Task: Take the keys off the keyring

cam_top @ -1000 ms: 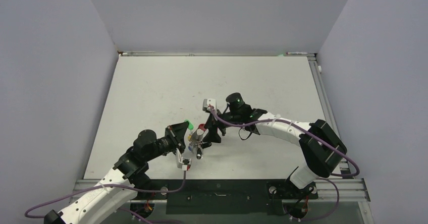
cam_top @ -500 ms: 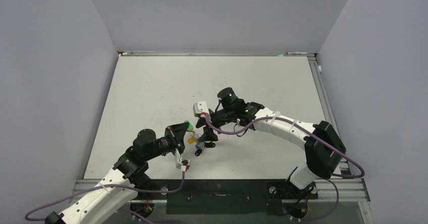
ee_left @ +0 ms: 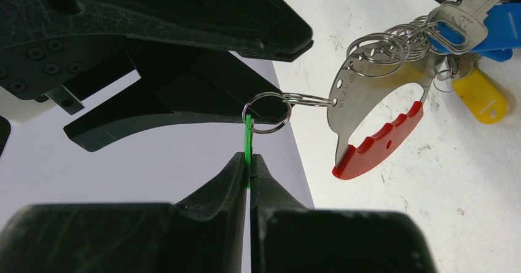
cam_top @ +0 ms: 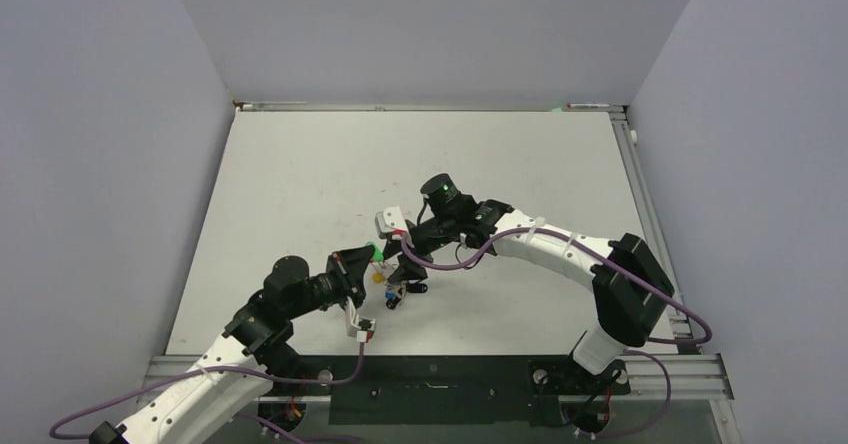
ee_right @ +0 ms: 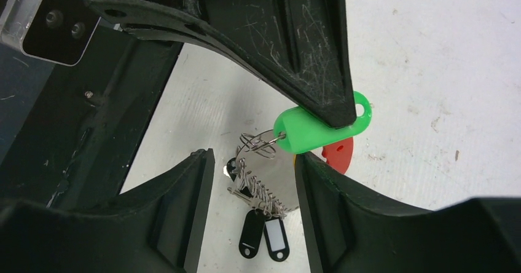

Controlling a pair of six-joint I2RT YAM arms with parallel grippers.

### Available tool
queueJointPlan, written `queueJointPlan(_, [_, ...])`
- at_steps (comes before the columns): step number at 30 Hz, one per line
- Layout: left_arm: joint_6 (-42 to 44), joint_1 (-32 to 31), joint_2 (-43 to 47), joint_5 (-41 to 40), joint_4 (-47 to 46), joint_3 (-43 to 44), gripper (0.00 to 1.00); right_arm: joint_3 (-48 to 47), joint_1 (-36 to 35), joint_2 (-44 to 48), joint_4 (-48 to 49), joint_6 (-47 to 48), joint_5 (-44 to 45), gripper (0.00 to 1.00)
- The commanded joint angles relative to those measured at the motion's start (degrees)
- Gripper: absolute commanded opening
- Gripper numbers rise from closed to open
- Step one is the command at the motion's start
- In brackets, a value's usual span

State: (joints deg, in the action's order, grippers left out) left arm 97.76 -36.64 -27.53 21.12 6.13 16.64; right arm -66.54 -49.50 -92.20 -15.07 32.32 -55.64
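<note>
Right tool (ee_right: 253,156) neared the grey, red-arced keyring (ee_left: 345,107)

We note a dull metal keyring (ee_left: 345,107) with a wavy-edged red plastic arc. The green tag (ee_right: 307,130) is glossy plastic; the table (ee_left: 442,193), matt.

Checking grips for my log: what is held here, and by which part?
Left gripper pinches the green tag across its flat faces; right gripper is open, holding nothing.

No text, brand or number reads clearly in any view.
- grey crescent-shaped metal keyring with red arc (ee_left: 351,101), centre right of the left wrist view: faint stamped characters beside its holes, too small to read.
- silver key head (ee_left: 458,22), upper right: embossed mark, unclear.
</note>
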Motion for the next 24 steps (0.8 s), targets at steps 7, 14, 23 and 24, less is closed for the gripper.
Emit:
queueJointPlan(7, [-0.5, 0.4, 0.8, 1.7, 0.7, 2.9, 0.0, -2.0, -1.2, -1.5, 1.1, 3.9, -4.0, 0.48])
queueJointPlan(14, [-1.5, 0.7, 0.8, 1.4, 0.8, 3.4, 0.0, -2.3, -1.5, -2.2, 1.0, 4.2, -4.1, 0.38])
queueJointPlan(23, [-1.9, 1.0, 1.0, 1.9, 1.3, 3.6, 0.0, -2.1, -1.5, -2.9, 2.9, 3.4, -4.7, 0.31])
queueJointPlan(24, [-1.8, 1.0, 1.0, 1.8, 1.3, 3.6, 0.0, -2.0, -1.5, -3.0, 3.1, 3.3, -4.8, 0.32])
